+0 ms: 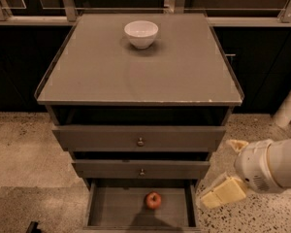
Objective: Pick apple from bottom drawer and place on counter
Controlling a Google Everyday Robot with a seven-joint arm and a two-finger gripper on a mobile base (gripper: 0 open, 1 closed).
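Weighing hazards from the biggest thing down, starting with the large flat square grey-brown counter (184,76): carries a thin raised rim, so could catch the fruit if approached too low.

Next, the narrow dark grey-brown wooden bottom drawer (111,208), pulled out toward the near edge beneath two wider knobbed drawers (139,139): offers little headroom, so risks a knock against the front above on a steep descent.

Then the white two-finger gripper (229,170), hovering right of the drawer and outside it, pale fingers (224,194) spread wide, holding nothing: must clear the right drawer wall, and could strike it if swung across too low.

On to the small white ceramic bowl (141,33), far centre of the counter: could get bumped at placement.

Lastly the small round red apple (153,200), lying mid-floor in the drawer: likely rolls away if nudged off-centre.
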